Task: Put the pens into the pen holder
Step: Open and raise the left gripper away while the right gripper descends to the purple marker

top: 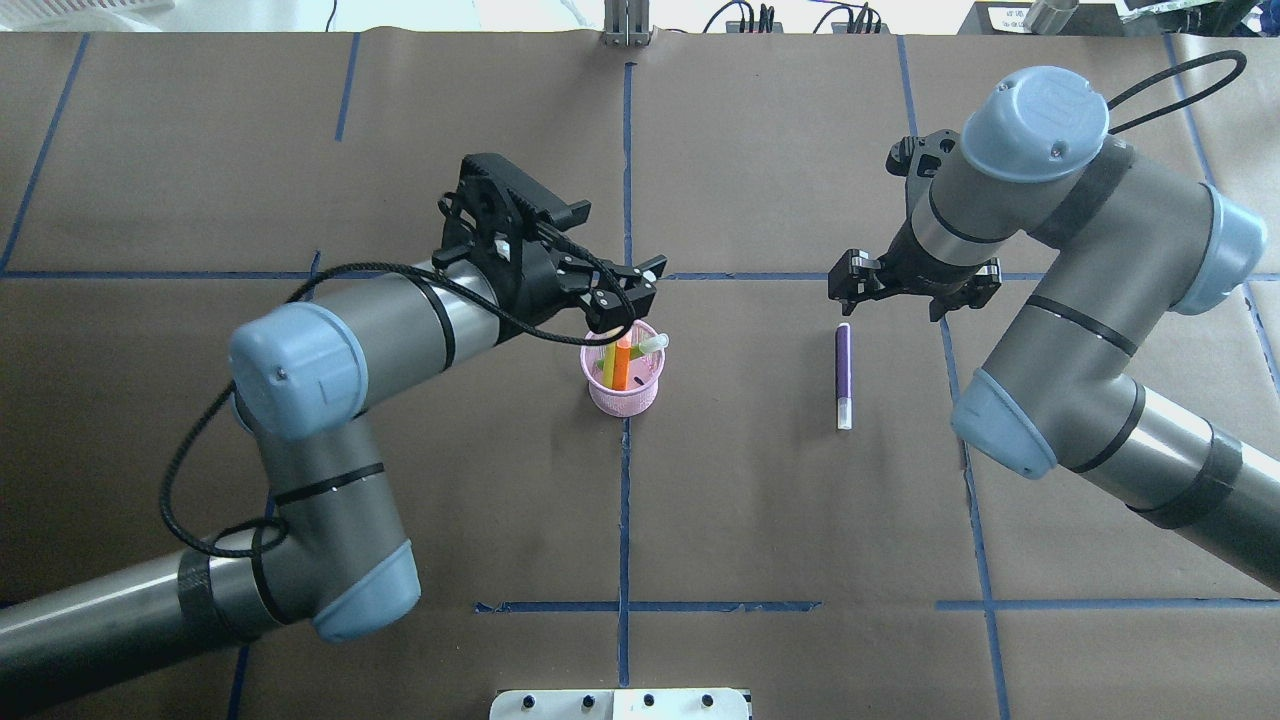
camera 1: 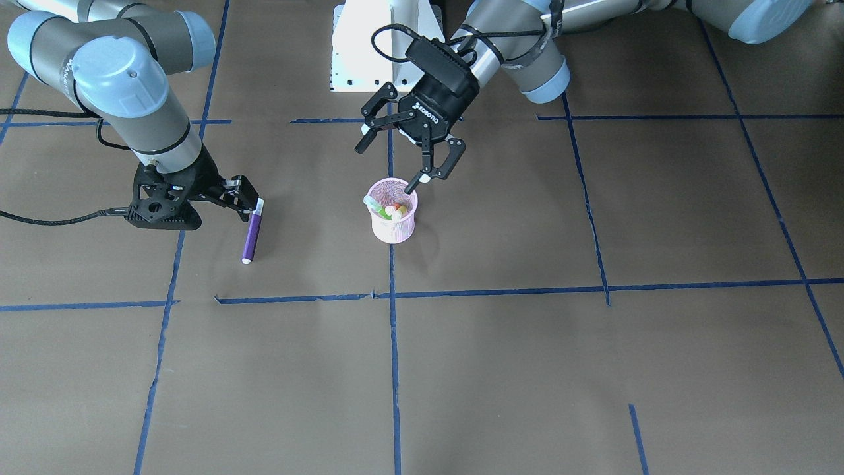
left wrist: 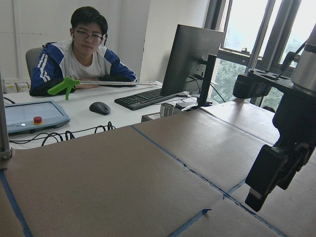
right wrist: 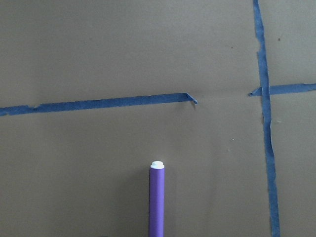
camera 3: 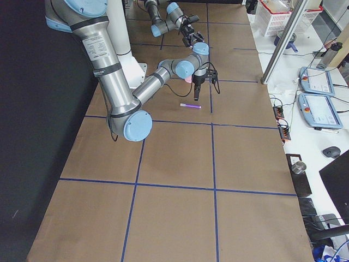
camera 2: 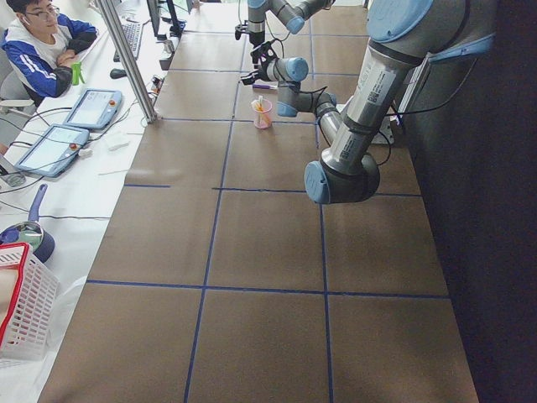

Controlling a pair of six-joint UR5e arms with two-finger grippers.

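The pink mesh pen holder [camera 1: 393,227] stands near the table's middle and also shows in the overhead view [top: 622,397]. The orange pen [top: 622,365] and the green pen [top: 608,360] stand inside it. My left gripper [camera 1: 392,161] is open and empty well above the holder's rim, toward the side away from the robot. The purple pen [camera 1: 252,234] lies flat on the table, also in the overhead view [top: 842,370] and the right wrist view [right wrist: 156,197]. My right gripper [camera 1: 249,198] is above the purple pen's end away from the robot; it is open.
Blue tape lines [camera 1: 392,330] divide the brown table cover. The robot's white base plate [camera 1: 362,46] is behind the holder. An operator [left wrist: 86,54] sits at a desk with a monitor beyond the table. A red-and-white basket [camera 2: 21,302] stands off the table's edge.
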